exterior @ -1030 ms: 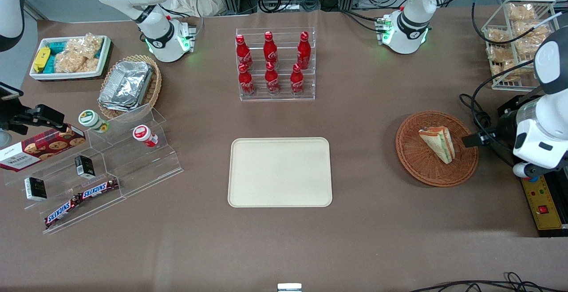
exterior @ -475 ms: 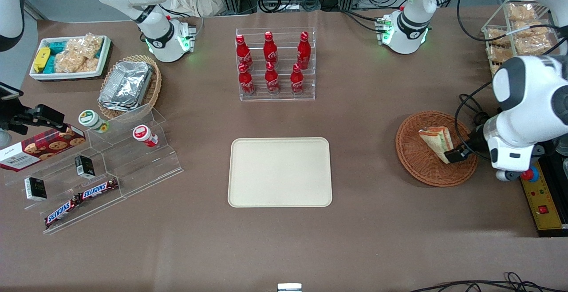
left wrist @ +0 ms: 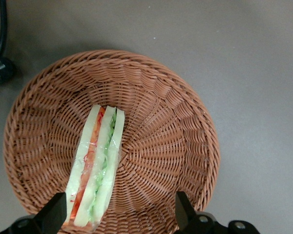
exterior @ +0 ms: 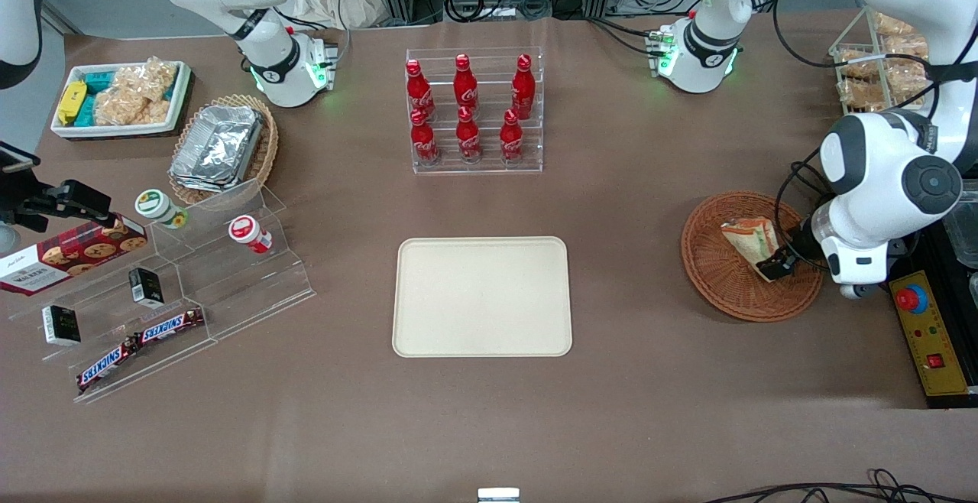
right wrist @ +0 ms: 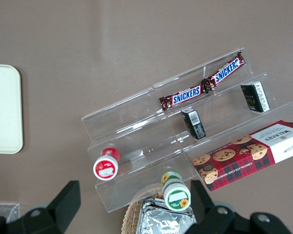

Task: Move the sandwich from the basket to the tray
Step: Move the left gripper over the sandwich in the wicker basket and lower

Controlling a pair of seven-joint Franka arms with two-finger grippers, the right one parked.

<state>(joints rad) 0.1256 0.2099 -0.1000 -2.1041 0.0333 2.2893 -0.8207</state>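
Note:
The sandwich (exterior: 749,239), a clear-wrapped wedge with green and red-orange layers, lies in the round reddish-brown basket (exterior: 707,262) toward the working arm's end of the table. My left gripper (exterior: 776,267) hovers low over the basket, at the end of the sandwich nearest the front camera. In the left wrist view the gripper (left wrist: 119,214) is open. The sandwich (left wrist: 95,163) stands on edge just inside one finger (left wrist: 56,217). The other finger (left wrist: 183,209) is well apart from it, over bare basket weave (left wrist: 161,141). The cream tray (exterior: 482,296) lies empty at mid-table.
An acrylic rack of red bottles (exterior: 474,109) stands farther from the camera than the tray. A wire rack of bagged snacks (exterior: 886,60), cables (exterior: 795,182) and a yellow control box (exterior: 928,327) surround the basket. Acrylic steps with snacks (exterior: 176,281) lie toward the parked arm's end.
The left arm has swung in over the basket. Its gripper has come down from the basket's rim to above the near end of the sandwich. The sandwich still lies in the basket.

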